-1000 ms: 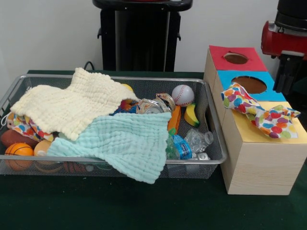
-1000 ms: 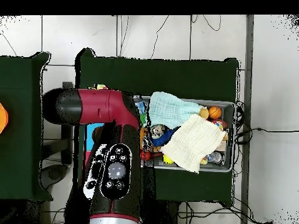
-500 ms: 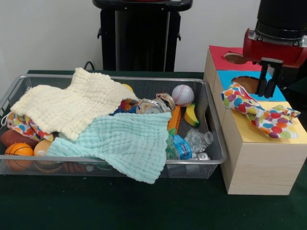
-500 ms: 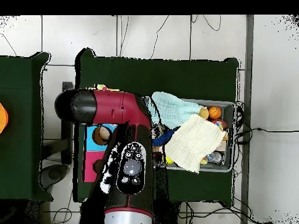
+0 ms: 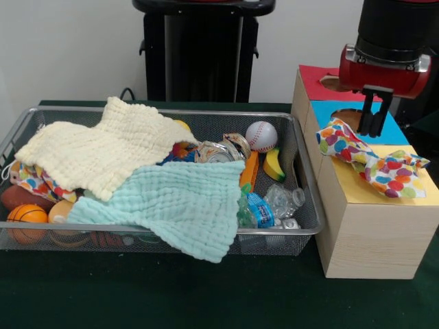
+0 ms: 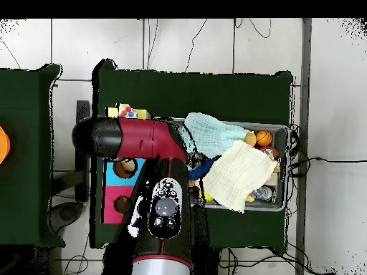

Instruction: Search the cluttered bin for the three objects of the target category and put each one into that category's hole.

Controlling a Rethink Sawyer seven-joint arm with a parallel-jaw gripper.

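My fingers (image 5: 376, 113) point straight down, two dark prongs shut together at the tips with nothing between them, so I hold nothing. My gripper (image 5: 372, 131) hangs over the blue panel (image 5: 379, 134) of the wooden box (image 5: 367, 236), its tips just above the near edge of that panel's hole (image 5: 355, 120) and just behind the colourful spotted cloth (image 5: 372, 160), which is draped over the box top from the blue panel onto the yellow one (I cannot tell whether I touch it). Above the fingers my red wrist and black forearm rise vertically out of the front view; from overhead my arm (image 6: 136, 137) lies across the box. The wire bin (image 5: 305, 192) beside the box holds a cream cloth (image 5: 103, 152), a mint cloth (image 5: 182, 203), a baseball (image 5: 261, 136) and an orange ball (image 5: 27, 214).
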